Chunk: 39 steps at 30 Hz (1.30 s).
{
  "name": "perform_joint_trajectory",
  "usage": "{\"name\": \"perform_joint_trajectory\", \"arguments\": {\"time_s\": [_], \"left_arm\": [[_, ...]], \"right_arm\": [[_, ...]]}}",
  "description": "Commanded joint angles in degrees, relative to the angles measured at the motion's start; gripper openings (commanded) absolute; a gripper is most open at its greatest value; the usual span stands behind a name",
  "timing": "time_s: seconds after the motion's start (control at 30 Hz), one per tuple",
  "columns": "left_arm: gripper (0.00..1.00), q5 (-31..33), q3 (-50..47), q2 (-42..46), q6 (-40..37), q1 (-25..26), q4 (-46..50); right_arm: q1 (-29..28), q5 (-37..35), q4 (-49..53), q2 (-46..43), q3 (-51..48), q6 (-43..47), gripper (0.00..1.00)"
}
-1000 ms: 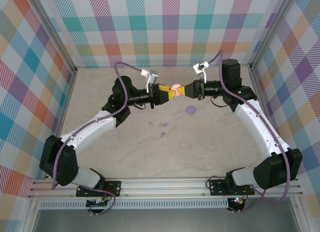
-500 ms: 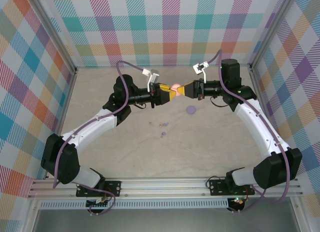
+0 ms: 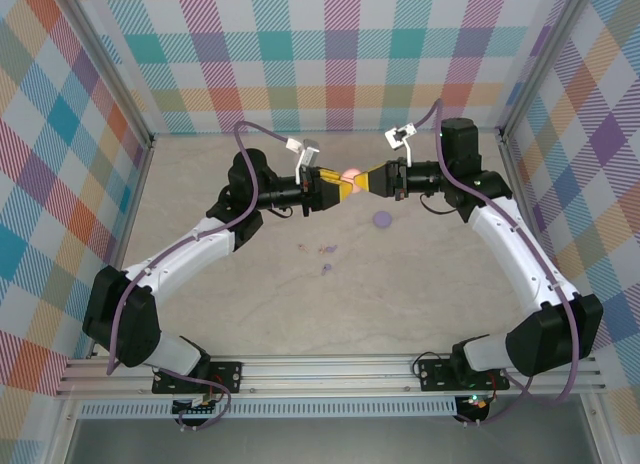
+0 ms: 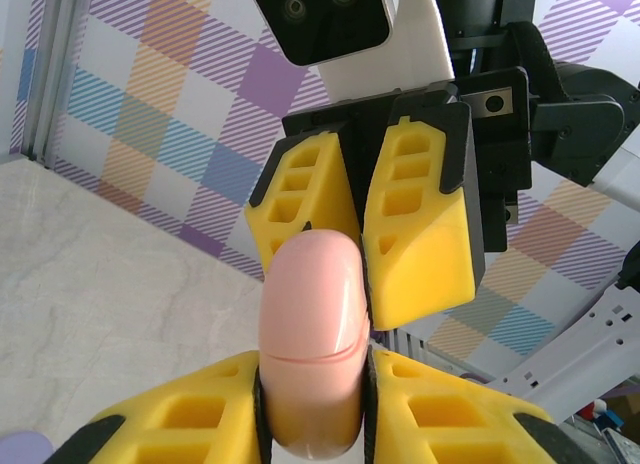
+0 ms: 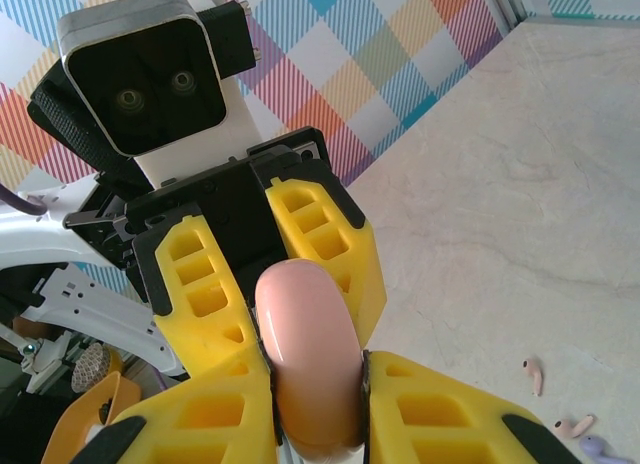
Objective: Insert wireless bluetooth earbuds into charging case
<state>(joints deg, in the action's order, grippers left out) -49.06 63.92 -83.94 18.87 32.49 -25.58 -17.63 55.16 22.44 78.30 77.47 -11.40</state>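
A pink, pill-shaped charging case [image 3: 350,173] hangs in mid-air above the far middle of the table, its lid seam closed. My left gripper [image 3: 342,187] is shut on one end of it and my right gripper [image 3: 361,180] on the other, yellow fingertips almost meeting. In the left wrist view the case [image 4: 310,324] sits clamped in my left gripper [image 4: 315,409]. The right wrist view shows the case [image 5: 305,354] pinched in my right gripper [image 5: 312,409]. Tiny earbuds [image 3: 323,249] lie on the table below, pinkish ones [image 5: 533,374] and a lilac one [image 5: 596,446].
A round lilac disc [image 3: 381,220] lies on the table just right of centre. One more lilac bit [image 3: 327,269] rests nearer the arms. Checked walls and metal posts [image 3: 140,134] close in the marbled table [image 3: 400,294] on three sides.
The left arm has shifted very slightly. Both grippers keep the pink case at the same spot.
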Motion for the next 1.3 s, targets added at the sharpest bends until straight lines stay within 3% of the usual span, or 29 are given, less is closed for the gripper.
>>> {"name": "perform_joint_trajectory", "arguments": {"time_s": [0.0,0.17,0.27,0.67,0.97,1.1,1.27], "left_arm": [[0.24,-1.5,2.5,-1.2,-0.2,2.1,-1.5],[0.16,-1.8,2.7,-1.5,-0.5,2.2,-1.3],[0.14,-1.4,2.3,-1.1,-2.7,2.2,-0.4],[0.14,2.3,-0.3,4.7,-20.3,5.4,8.2],[0.13,3.8,-0.5,5.0,-21.5,5.5,9.6],[0.12,5.2,-0.8,5.3,-21.6,5.5,10.3],[0.12,7.2,-2.0,6.4,-21.4,5.4,9.9]], "right_arm": [[-3.3,4.4,1.2,0.9,1.7,1.0,0.19],[-3.7,4.0,2.4,1.1,2.1,1.6,0.20],[-3.9,2.1,3.7,0.7,2.9,1.7,0.26],[-4.6,-9.9,9.6,-0.1,6.1,2.5,0.35],[-4.8,-16.0,10.8,-1.9,6.6,2.2,0.41],[-4.7,-16.4,10.5,-3.5,6.6,1.9,0.52],[-4.8,-22.0,10.9,-6.3,6.2,1.3,0.61]]}}
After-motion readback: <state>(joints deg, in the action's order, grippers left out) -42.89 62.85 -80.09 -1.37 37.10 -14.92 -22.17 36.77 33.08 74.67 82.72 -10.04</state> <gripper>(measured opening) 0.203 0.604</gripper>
